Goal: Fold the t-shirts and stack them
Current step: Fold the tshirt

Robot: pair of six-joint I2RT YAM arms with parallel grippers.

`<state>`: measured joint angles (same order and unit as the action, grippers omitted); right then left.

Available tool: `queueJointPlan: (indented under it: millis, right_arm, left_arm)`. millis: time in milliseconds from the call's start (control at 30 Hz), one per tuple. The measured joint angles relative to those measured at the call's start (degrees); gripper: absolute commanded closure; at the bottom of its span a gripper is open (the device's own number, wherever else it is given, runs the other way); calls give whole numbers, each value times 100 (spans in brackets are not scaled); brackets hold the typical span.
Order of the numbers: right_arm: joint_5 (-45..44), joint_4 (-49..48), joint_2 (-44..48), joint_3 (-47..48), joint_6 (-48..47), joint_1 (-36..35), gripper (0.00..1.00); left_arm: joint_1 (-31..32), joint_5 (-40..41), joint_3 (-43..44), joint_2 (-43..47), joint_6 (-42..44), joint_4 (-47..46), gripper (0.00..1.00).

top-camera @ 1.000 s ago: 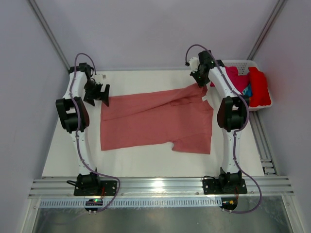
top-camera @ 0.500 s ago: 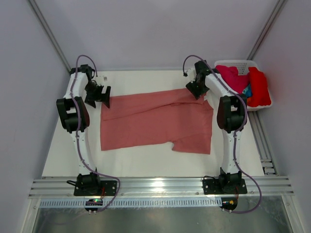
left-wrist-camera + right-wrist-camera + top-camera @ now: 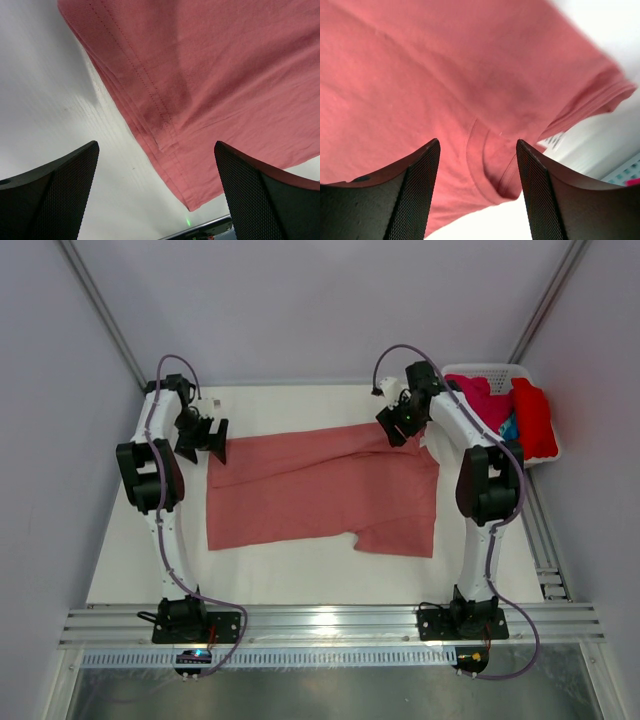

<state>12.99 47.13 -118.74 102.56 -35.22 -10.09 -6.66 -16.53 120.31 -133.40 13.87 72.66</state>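
Though mostly flat, a creased salmon t-shirt (image 3: 320,490)

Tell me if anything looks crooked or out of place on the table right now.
The salmon-pink cotton t-shirt lies askew on the white table. Its far edge slants, and at the near right one section juts past the rest of the near edge, so the layers are not squared up. Nothing looks spilled or damaged.
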Motion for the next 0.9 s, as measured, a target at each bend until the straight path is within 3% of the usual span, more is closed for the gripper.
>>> queueJointPlan:
  millis: [333,533,900]
  right_arm:
    - [24,-79,-1012,1626,330,-238,34]
    - [61,-22,-1244,1558,328,-372,34]
    - [970,446,-713,623,-232,-378,38]
  left_arm:
    - [0,-20,133,-50,-2,-11,1]
    - [7,-76,417,-221,-13,-61,1]
    - [59,-149,354,-243,-22,-109,1]
